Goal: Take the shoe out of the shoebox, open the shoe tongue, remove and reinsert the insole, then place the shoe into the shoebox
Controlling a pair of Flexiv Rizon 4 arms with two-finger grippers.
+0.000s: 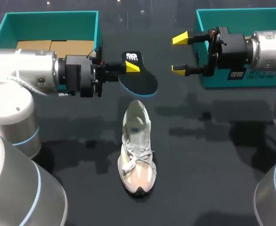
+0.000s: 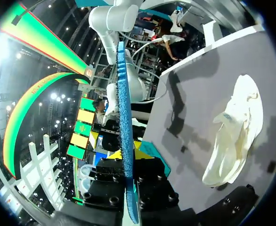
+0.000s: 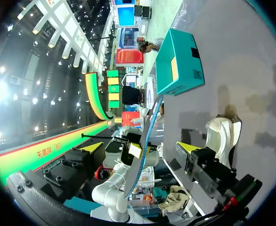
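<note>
- Teal shoebox (image 1: 44,16) at far left of tabletop (image 1: 213,155), open, brown card inside; well apart from shoe.
- Left arm (image 1: 29,70) in from left, level above tabletop, just in front of that shoebox.
- Left fingers (image 1: 133,70) closed tight on insole (image 1: 140,82), one yellow tip on top and the other hidden beneath.
- Insole dark on top with blue edge, held clear of tabletop, just behind shoe's heel, not touching it.
- Left wrist view: insole (image 2: 124,103) edge-on, a thin blue strip clamped between left fingers (image 2: 127,155), running straight out ahead of them.
- Shoe (image 1: 137,148) white, upright on its sole mid-tabletop, outside both boxes, heel toward boxes, toe toward near edge, laces on.
- Shoe (image 2: 237,132) off to one side of held insole in left wrist view; beside right fingers in right wrist view (image 3: 220,134).
- Right fingers (image 1: 179,54) spread wide, nothing between them, hanging in air just beside insole's tip.
- Right wrist view: right fingers (image 3: 140,147) wide apart, insole (image 3: 146,136) edge-on ahead, untouched.
- Second teal box (image 1: 232,12) at far right, partly behind right arm (image 1: 265,47).
</note>
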